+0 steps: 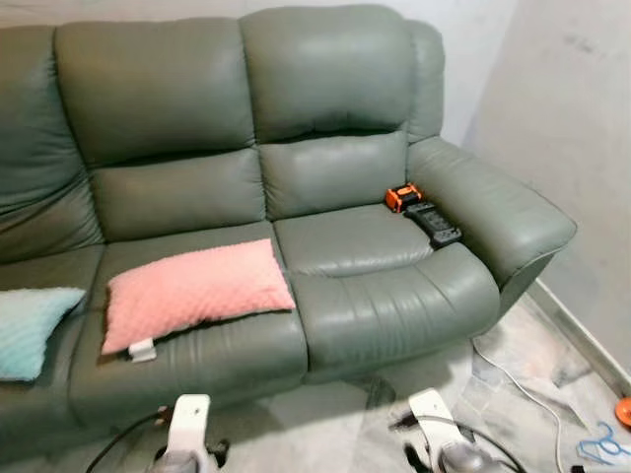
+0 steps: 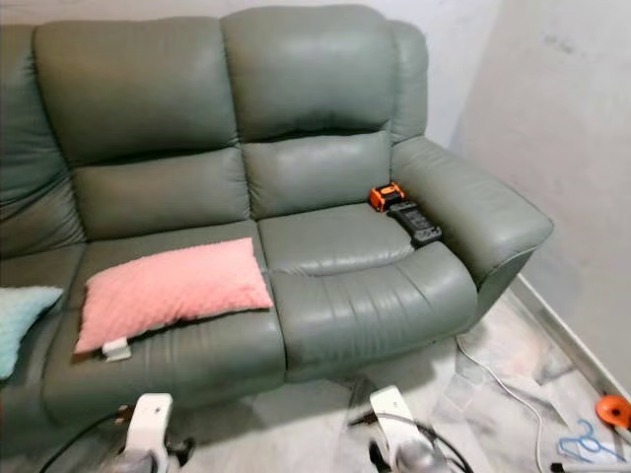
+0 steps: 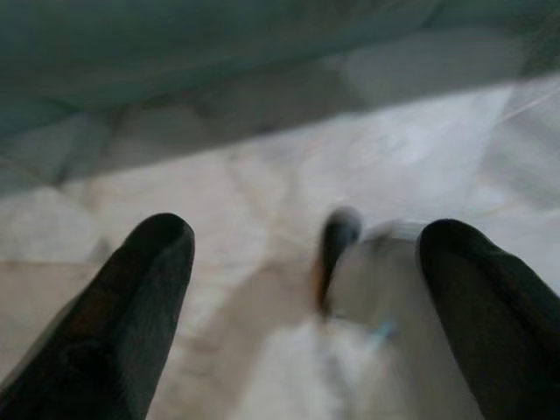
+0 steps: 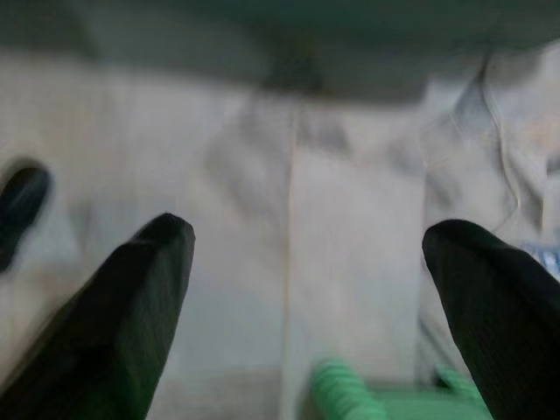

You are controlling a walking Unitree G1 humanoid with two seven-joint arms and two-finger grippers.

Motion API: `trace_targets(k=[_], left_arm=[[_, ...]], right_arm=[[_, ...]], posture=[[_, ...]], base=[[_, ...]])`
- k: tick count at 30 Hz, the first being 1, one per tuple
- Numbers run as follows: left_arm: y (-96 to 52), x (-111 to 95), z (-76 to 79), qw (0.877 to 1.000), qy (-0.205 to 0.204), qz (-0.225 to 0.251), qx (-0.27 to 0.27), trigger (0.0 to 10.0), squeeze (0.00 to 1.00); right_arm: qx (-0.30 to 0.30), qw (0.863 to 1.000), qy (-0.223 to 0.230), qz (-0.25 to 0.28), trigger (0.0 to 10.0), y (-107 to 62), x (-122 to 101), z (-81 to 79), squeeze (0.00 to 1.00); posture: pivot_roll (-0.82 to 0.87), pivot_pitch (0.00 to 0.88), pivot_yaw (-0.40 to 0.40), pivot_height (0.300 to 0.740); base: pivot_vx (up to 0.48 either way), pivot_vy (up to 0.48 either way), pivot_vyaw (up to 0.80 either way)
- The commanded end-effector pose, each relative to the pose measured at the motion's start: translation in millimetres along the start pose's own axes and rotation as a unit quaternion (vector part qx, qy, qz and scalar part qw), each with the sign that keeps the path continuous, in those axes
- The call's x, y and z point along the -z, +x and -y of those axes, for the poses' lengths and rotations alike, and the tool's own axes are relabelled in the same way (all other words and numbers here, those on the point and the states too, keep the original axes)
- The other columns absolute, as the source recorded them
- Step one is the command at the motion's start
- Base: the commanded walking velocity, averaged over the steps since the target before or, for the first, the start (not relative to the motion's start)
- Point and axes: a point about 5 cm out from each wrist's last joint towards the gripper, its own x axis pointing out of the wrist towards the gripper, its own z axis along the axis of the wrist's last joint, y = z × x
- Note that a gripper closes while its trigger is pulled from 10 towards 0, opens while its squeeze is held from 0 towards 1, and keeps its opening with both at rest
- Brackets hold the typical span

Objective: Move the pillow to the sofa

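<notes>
Left eye view: green leather sofa (image 1: 296, 197) against a pale wall, tiled floor (image 1: 552, 384). Pink pillow (image 1: 192, 291) lies flat on the middle seat, long axis across the seat.

Left wrist view: left tool (image 3: 306, 289) spread wide, empty.

Right wrist view: right tool (image 4: 306, 289) spread wide, empty.

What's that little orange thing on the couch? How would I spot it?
Start at the green sofa and go to its right-hand seat. In the back corner by the armrest, the orange gadget touches a black remote. It is the sofa's only bright orange item, much smaller than the pink pillow.
</notes>
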Motion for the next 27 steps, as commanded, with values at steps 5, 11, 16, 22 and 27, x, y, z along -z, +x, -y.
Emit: trace_targets(k=[5, 11, 16, 22, 27], left_arm=[[0.7, -11.0, 5.8, 1.000, 0.002, 0.015, 0.004, 10.0, 0.00], [0.5, -8.7, 3.8, 1.000, -0.001, 0.013, -0.001, 10.0, 0.00], [0.3, -7.0, 0.9, 1.000, -0.002, 0.010, -0.006, 10.0, 0.00], [0.1, -8.5, -3.5, 1.000, 0.008, 0.009, -0.005, 10.0, 0.00], [-0.2, -9.7, -7.7, 1.000, 0.010, 0.012, -0.005, 10.0, 0.00]], right_arm=[[-0.004, 1.000, 0.001, -0.024, 10.0, -1.7, 16.0, -0.2, 0.00], [-0.004, 1.000, 0.002, -0.024, 10.0, -1.7, 16.0, 0.1, 0.00], [-0.005, 1.000, 0.003, -0.024, 10.0, -1.7, 16.0, -0.3, 0.00], [-0.008, 1.000, 0.003, -0.022, 10.0, -1.7, 16.0, -1.1, 0.00], [-0.008, 1.000, 0.002, -0.022, 10.0, -1.7, 15.8, -1.5, 0.00]], posture=[[0.01, 0.000, 0.012, 0.740], [0.01, 0.000, 0.012, 0.740], [0.01, 0.000, 0.014, 0.740], [0.01, 0.000, 0.017, 0.740], [0.02, 0.000, 0.018, 0.740]], base=[[0.000, 0.000, -0.74], [0.000, 0.000, -0.70], [0.000, 0.000, 0.00], [0.000, 0.091, 0.00], [0.000, 0.283, 0.00]])
